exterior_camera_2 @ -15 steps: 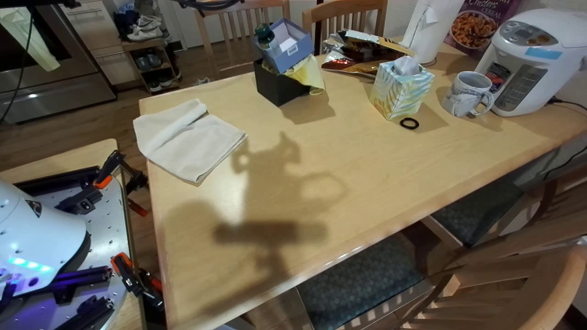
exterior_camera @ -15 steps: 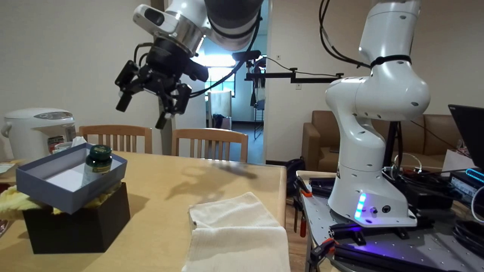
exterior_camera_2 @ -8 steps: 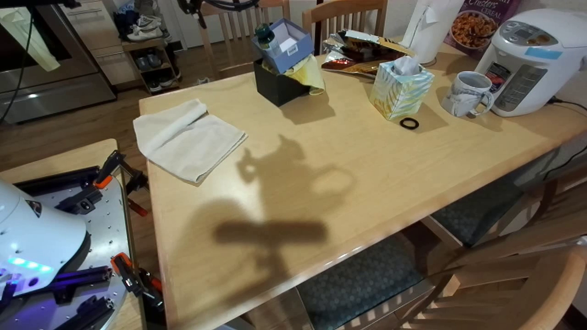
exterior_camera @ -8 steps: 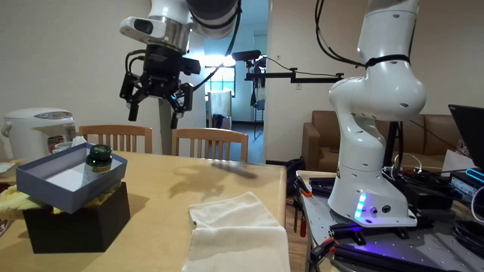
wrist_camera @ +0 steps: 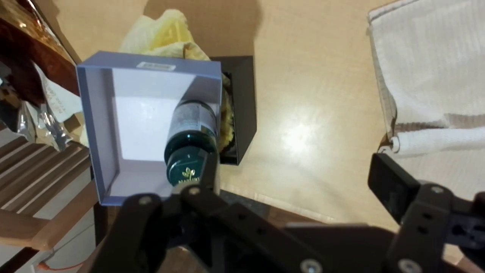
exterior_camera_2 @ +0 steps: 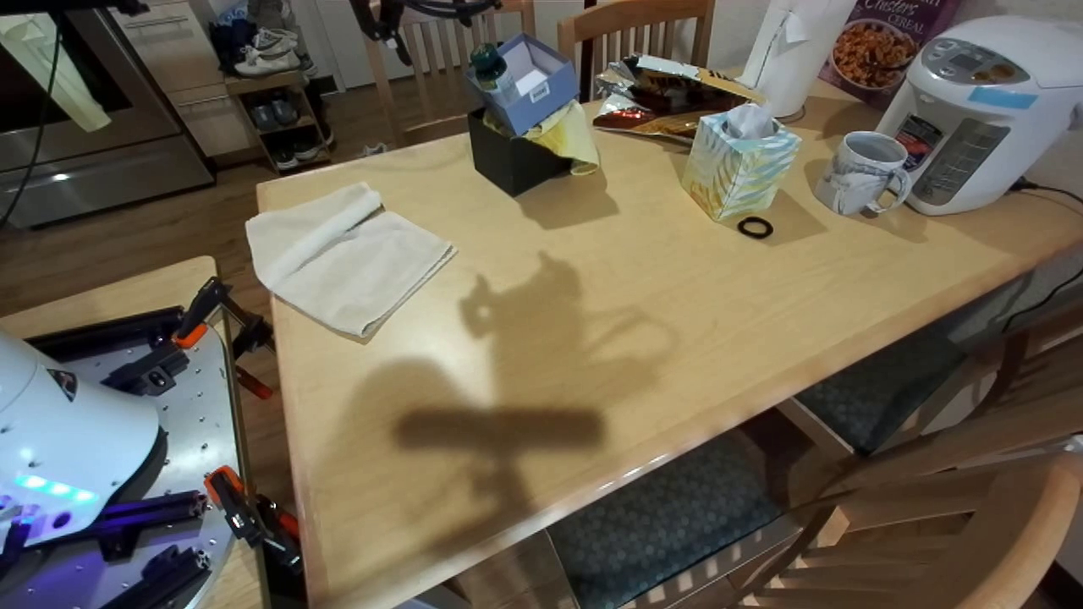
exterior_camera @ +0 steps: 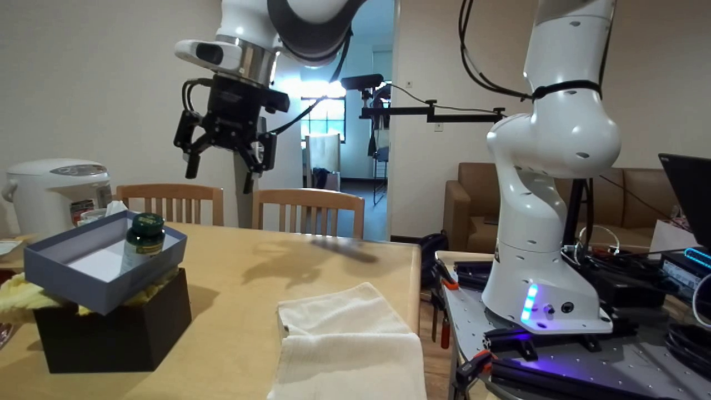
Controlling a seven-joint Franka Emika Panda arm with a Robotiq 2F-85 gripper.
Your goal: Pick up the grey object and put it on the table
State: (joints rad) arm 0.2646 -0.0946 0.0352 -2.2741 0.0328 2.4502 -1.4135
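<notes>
I have the gripper [exterior_camera: 220,175] raised well above the table [exterior_camera: 233,328], pointing down, jaws spread wide. In an exterior view the grey tray [exterior_camera: 94,251] sits at the gripper's 8 o'clock, well apart from it: tilted, propped atop the black box [exterior_camera: 114,339], with yellow cloth [exterior_camera: 28,300] bunched beneath it. A green-capped bottle [wrist_camera: 191,140] is inside the tray, toward its 4 o'clock in my wrist view. Folded pale cloth [exterior_camera: 350,355] lies on the table at the gripper's 5 o'clock.
</notes>
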